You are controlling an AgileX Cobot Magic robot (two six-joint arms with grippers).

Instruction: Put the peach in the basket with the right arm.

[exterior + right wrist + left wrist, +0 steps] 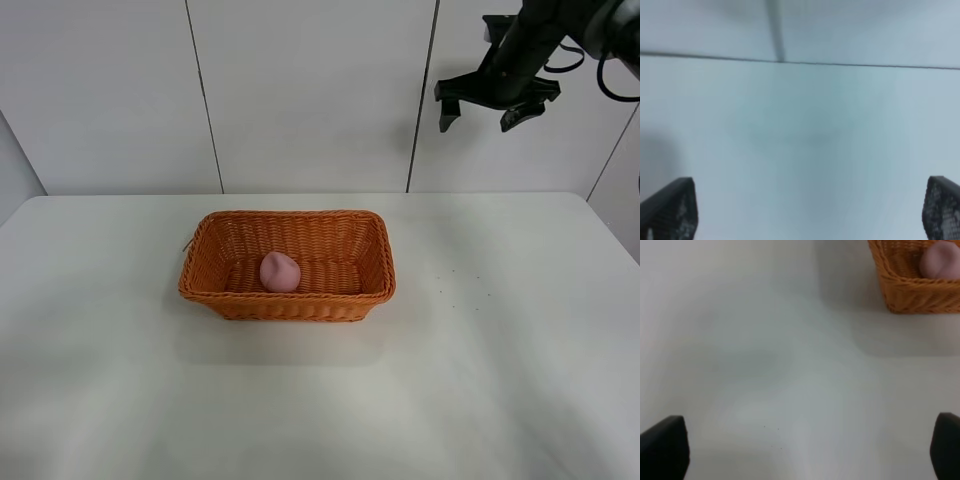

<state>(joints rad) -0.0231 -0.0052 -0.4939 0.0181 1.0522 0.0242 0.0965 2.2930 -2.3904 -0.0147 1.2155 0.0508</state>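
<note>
Right arm's black claw-like gripper (478, 120): hangs high over the far right corner of the white table (500, 350), against the pale panelled wall (300, 90). Jaws spread wide, nothing between them. The right wrist view confirms this: two dark fingertips sit at the frame's edges with only a blurred pale surface and a seam between them.

Left gripper (805, 450): high over the bare tabletop, fingers set far apart, empty. It is not in the high view.

Small matte pink peach (280, 272): lies inside the rectangular orange-brown wicker basket (290, 215), on the floor, left of centre and near the front wall. The tip direction is too small to read.

Basket: sits mid-table, with its long axis running side to side across the high view.

Key relation: from the right gripper, the peach lies well below and off to the robot's left, well apart. The left wrist view has a basket corner and the peach in frame. The right wrist view shows neither.

Judgement: placement looks complete. What remains, if anything, is parking the right arm, with no contact needed.
</note>
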